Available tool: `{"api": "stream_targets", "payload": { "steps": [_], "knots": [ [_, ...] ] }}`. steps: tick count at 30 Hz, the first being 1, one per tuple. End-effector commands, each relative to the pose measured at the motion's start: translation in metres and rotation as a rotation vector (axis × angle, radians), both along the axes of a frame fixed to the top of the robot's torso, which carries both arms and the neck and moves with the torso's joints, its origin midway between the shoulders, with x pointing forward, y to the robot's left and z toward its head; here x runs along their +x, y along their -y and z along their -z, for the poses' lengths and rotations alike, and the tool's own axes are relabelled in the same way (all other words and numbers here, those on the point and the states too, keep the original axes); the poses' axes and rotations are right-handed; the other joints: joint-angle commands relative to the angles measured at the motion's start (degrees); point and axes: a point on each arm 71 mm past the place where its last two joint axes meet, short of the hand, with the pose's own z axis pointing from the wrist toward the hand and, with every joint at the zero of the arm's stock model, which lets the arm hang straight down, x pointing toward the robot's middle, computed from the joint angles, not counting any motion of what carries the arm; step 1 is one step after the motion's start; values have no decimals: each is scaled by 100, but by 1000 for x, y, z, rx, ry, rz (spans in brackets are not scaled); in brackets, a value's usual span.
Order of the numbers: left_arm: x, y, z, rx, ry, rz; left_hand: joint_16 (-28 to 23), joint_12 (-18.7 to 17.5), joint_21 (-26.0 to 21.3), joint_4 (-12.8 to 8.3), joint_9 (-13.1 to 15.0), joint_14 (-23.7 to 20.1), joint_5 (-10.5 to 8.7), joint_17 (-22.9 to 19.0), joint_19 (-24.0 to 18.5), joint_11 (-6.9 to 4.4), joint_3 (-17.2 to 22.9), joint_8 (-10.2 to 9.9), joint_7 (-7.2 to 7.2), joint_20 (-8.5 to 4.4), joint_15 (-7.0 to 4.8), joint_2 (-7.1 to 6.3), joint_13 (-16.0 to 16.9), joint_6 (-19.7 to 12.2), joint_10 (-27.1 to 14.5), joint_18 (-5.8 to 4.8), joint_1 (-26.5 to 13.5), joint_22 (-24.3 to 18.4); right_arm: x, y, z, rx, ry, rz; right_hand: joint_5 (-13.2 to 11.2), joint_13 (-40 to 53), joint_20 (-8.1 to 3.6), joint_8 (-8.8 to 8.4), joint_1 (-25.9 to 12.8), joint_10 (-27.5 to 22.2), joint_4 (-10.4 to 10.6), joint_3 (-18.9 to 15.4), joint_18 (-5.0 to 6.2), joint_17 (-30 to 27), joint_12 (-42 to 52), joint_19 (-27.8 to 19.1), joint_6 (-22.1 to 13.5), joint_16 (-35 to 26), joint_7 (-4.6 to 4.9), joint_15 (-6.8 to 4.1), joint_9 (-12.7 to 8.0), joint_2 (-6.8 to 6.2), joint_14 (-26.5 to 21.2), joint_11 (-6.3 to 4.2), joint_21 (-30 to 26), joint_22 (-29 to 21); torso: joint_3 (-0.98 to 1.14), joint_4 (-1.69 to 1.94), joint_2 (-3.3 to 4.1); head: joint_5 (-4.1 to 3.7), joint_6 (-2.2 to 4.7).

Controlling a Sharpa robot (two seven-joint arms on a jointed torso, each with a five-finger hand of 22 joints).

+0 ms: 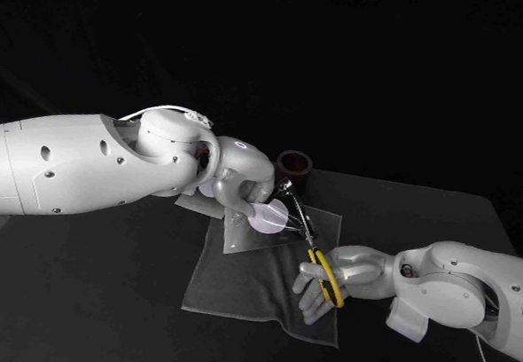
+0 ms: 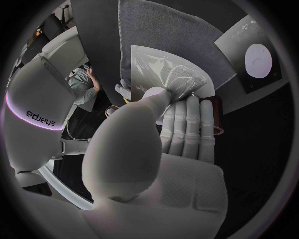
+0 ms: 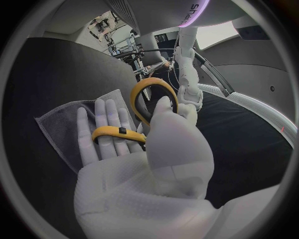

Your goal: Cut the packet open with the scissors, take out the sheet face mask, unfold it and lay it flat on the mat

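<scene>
Above the mat [image 1: 241, 295] on the counter [image 1: 81, 293], the packet [image 1: 267, 219] is pinched in the left robot hand [image 1: 243, 180] and the scissors [image 1: 319, 261] are gripped in the right robot hand [image 1: 354, 268], so the packet's edge should be held taut and only a thin strip cut.

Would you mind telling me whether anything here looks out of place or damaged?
Nothing stands out: the left hand holds the packet over the mat, and the right hand holds the scissors, blades pointing toward the packet.

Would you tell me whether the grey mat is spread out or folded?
Spread out: the mat lies flat on the table, its near corners showing.
</scene>
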Motion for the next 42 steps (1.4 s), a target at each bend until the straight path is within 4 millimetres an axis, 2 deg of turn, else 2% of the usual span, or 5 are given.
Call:
{"api": "stream_targets", "payload": {
  "steps": [1,8,19,36,42],
  "knots": [
    [-2,2,0,-2,-13,15,-22,-16,13,-761,111,-13,21,-9,-8,12,798,14,-3,-10,-20,61,7,12,5,112,-2,5,1,-1,-2,15,12,10,-22,22,-9,66,66,262,-4,-121,343,29,88,96,126,81,338,-52,-16,119,211,-86,57,17,0,-3,0,3,-7],
    [-1,1,0,-2,-11,10,-22,-16,13,-761,111,-13,21,-9,-8,12,798,14,-3,-10,-20,61,7,12,5,112,-2,5,2,0,-2,10,13,14,-22,88,-92,133,215,605,-8,-431,354,153,204,295,414,200,197,-183,8,324,616,-219,176,40,0,-1,0,6,-19],
    [1,0,0,-2,-6,5,-22,-22,14,-766,124,-13,21,-9,-8,16,801,10,-1,-10,-17,65,8,9,4,111,-3,3,1,1,-2,6,11,13,-21,175,-170,141,343,871,-12,-790,357,330,247,457,642,230,90,-284,105,527,894,-325,252,38,-1,-1,0,13,-39],
    [2,0,0,1,-6,4,-23,-27,14,-771,137,-15,20,-10,-9,18,803,6,-2,-10,-15,69,9,8,3,109,-4,2,1,8,-1,-17,16,43,-17,252,-225,123,431,1032,-17,-1020,359,470,255,592,778,237,26,-346,208,664,1054,-388,305,35,2,-1,-2,19,-75],
    [1,1,0,-1,-6,9,-23,-27,14,-771,137,-15,20,-10,-9,18,803,6,-2,-10,-15,69,9,8,3,109,-4,2,3,7,-1,-27,24,60,-10,368,-309,138,558,1266,-27,-1180,359,654,310,781,969,300,-73,-443,342,811,1308,-486,383,44,-1,0,0,16,-72]
  ]
}}
